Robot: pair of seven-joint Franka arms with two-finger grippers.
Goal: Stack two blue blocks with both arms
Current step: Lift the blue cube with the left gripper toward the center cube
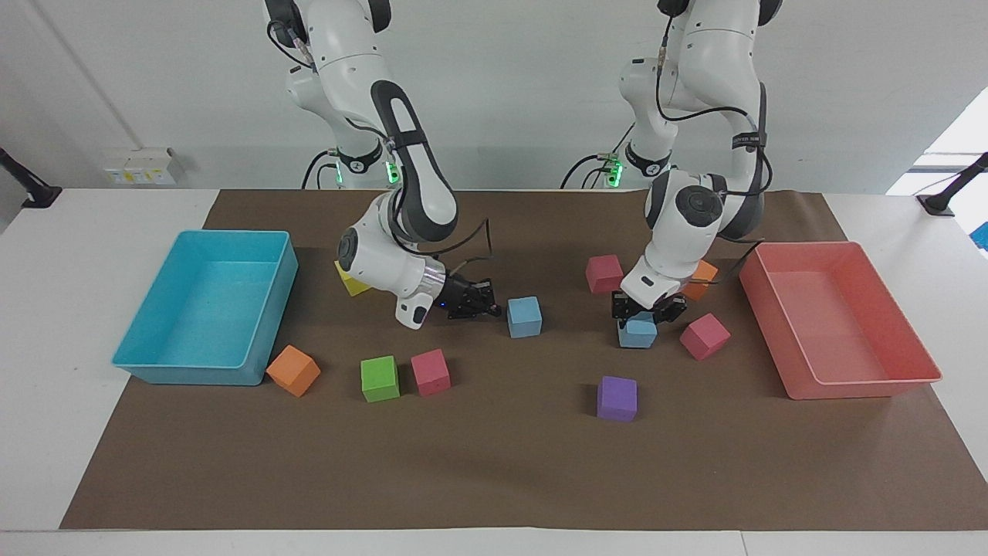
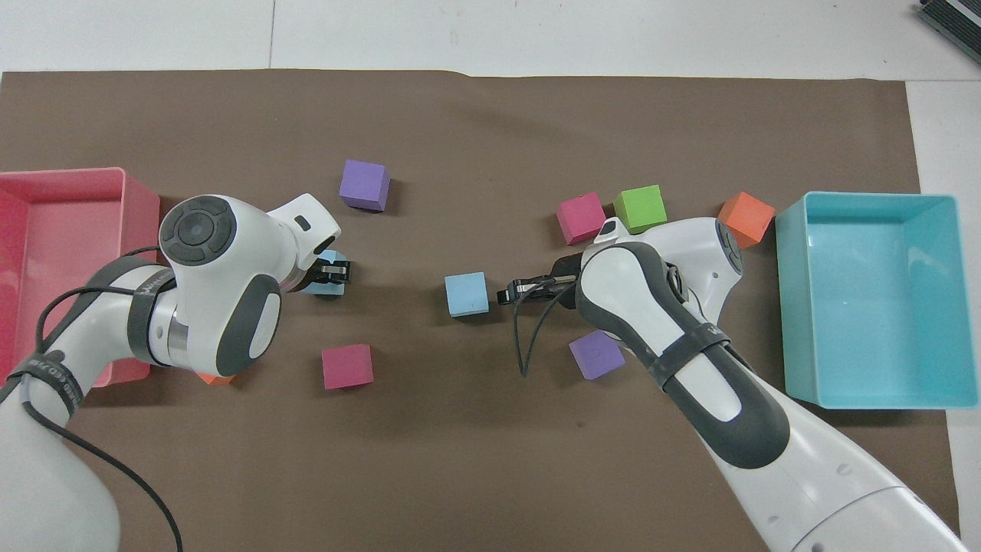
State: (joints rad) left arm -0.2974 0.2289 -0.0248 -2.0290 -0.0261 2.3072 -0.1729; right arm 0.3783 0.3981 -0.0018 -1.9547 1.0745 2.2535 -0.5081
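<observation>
One blue block [image 1: 638, 334] lies on the brown mat toward the left arm's end, and my left gripper [image 1: 647, 310] comes down on it from above, shut on it; in the overhead view the gripper [image 2: 335, 271] covers most of that block [image 2: 326, 261]. The other blue block [image 1: 524, 316] stands free near the mat's middle, also seen in the overhead view [image 2: 466, 294]. My right gripper [image 1: 489, 303] lies low and slants down, shut, its tips just short of this block's side toward the right arm's end, as the overhead view [image 2: 512, 290] also shows.
A purple cube [image 1: 617, 398] lies farther from the robots than the held block, and pink cubes [image 1: 704, 336] [image 1: 603, 273] lie near that block. Green [image 1: 380, 378], pink [image 1: 430, 371] and orange [image 1: 293, 370] cubes lie beside the turquoise tray [image 1: 139, 363]. The red tray [image 1: 849, 386] is at the left arm's end.
</observation>
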